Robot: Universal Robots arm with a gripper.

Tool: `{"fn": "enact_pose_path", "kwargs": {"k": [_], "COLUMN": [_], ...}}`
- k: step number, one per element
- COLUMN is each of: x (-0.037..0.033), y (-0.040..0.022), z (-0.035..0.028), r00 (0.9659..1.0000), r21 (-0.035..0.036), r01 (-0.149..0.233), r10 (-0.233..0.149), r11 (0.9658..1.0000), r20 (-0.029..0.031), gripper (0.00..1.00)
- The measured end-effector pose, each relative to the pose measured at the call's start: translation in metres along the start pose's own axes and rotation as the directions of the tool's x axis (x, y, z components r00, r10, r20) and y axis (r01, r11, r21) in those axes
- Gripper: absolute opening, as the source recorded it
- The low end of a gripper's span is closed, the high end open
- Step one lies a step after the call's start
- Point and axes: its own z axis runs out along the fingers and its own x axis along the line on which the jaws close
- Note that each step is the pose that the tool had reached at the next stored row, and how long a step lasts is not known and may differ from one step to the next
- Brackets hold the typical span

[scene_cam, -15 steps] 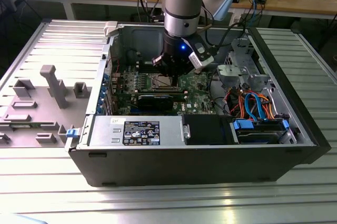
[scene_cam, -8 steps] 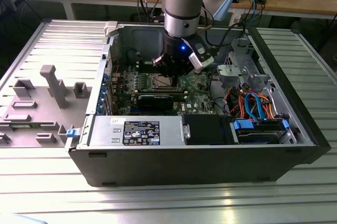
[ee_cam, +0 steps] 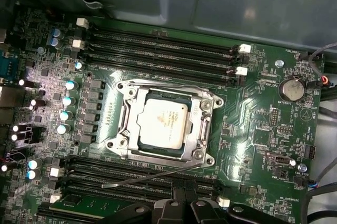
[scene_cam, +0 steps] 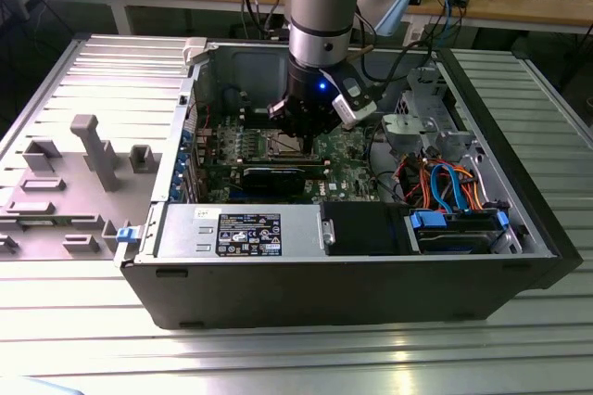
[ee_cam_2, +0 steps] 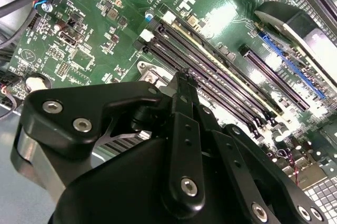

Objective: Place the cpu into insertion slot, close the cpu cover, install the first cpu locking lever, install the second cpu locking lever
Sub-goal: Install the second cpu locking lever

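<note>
Hovering over your open computer case (scene_cam: 519, 256) | gripper (scene_cam: 301, 131) just above the motherboard (ee_cam: 253, 124) | cpu (ee_cam: 163, 124) seated under its cover (ee_cam: 202, 109) | fingers' state: closed, empty

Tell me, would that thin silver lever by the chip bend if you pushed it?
Probably it would flex a little. The lever looks like a long, thin metal rod, so likely springy, not floppy. It seems light, and its smooth shine suggests it could slip. It lies beside the cpu cover.
</note>
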Motion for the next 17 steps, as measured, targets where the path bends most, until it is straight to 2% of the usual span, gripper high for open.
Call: {"fn": "enact_pose_path", "kwargs": {"k": [2, 3, 5, 6, 10, 12, 17], "x": [0.0004, 0.0011, 0.0032, 0.0051, 0.0073, 0.0083, 0.0102], "y": [0.0, 0.0001, 0.0003, 0.0002, -0.0008, -0.0023, -0.0096], "z": [0.0001, 0.0002, 0.0004, 0.0006, 0.001, 0.0012, 0.0013], "r00": [1.0, 1.0, 1.0, 1.0, 1.0, 0.9999, 0.9999], "r21": [-0.0022, -0.0062, -0.0199, -0.0307, -0.0484, -0.0595, -0.093], "r01": [0.0, 0.0, 0.0, 0.0, 0.0, 0.0, 0.0], "r10": [0.0, 0.0, 0.0, 0.0, 0.0, 0.001, 0.001], "r11": [1.0, 1.0, 0.9998, 0.9995, 0.9988, 0.9982, 0.9957], "r20": [0.0003, 0.001, 0.0033, 0.0051, 0.0081, 0.01, 0.0156], "gripper": [0.11, 0.11, 0.11, 0.11, 0.11, 0.11, 0.11]}}
